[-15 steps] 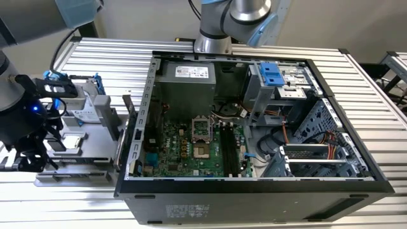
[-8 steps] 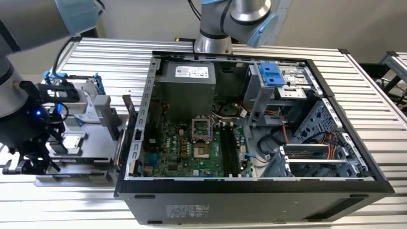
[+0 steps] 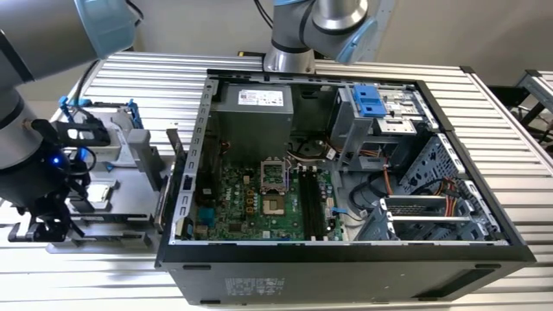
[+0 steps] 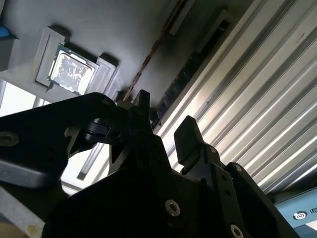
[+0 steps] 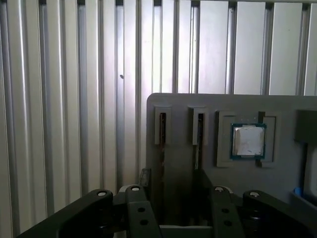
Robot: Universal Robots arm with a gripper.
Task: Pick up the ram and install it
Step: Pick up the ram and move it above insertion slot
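gripper (image 4: pixel 166 113): released, fingers spread by the ram (image 4: pixel 181 82)
ram: on edge in a tray (image 3: pixel 128 206) slot
tray: exterior view's left of case (image 3: pixel 346 262)

Ram (image 5: pixel 162 130): a thin, long, narrow board seen edge-on in the first wrist view. It stands upright on its long edge in the grey tray (image 5: pixel 277 104), in the slot nearest the tray's edge. A second stick (image 5: pixel 199 134) stands parallel in the neighbouring slot.
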